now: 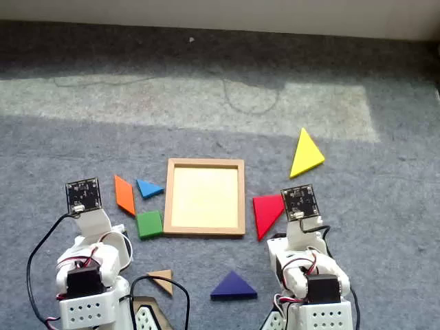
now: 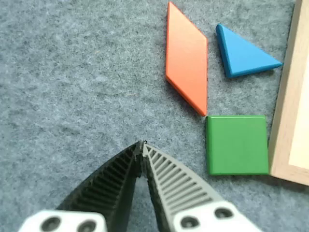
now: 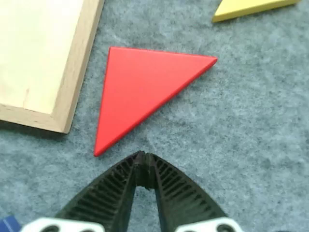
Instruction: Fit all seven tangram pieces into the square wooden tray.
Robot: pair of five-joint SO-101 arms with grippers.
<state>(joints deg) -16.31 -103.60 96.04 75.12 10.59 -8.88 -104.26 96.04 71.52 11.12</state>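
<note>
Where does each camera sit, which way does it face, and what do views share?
High view: overhead, facing down on wooden tray, left arm and right arm.
Left wrist view: wrist-mounted, facing down past shut left gripper at green square.
Right wrist view: likewise, past shut right gripper at red triangle.
Shared: all show the tray.

Grey carpet-like covering [image 1: 82, 151] over whole work surface, texture fibrous, nap even. Pale sunlit band [image 1: 172, 103] crossing it side to side in far half. Faint thin looped line [image 1: 240, 100] lying within band; nature not determinable. Small white speck [image 1: 191, 40] beyond band. Light strip [image 1: 206, 12] along far edge.
</note>
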